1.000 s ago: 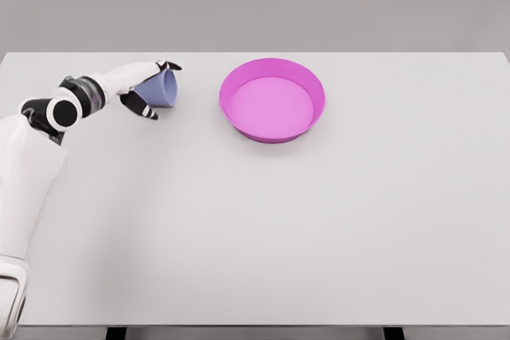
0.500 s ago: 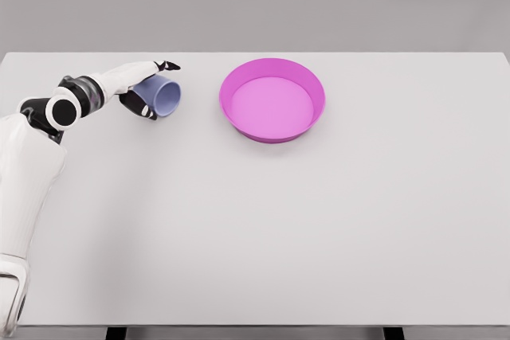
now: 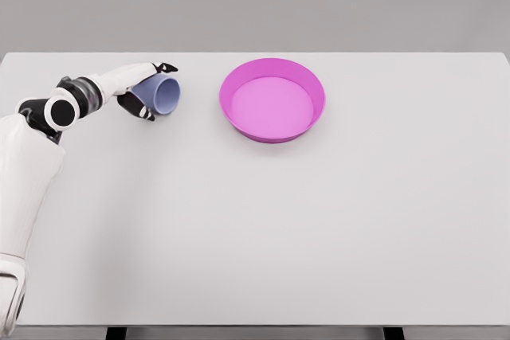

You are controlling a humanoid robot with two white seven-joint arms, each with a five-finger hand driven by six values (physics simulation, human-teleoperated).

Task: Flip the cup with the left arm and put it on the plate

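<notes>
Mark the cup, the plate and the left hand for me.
cup (image 3: 165, 95): head view, on its open mouth, tipped toward the plate.
plate (image 3: 272, 132): head view, on the near outer wall of the pink rim.
left hand (image 3: 134, 85): head view, on the white back of the hand gripping the cup.

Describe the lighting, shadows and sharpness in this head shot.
Head view: flat, even light and no glare on the table; only faint soft shadows under the plate and beneath the cup in the left hand; edges slightly soft throughout, as in a compressed render.
</notes>
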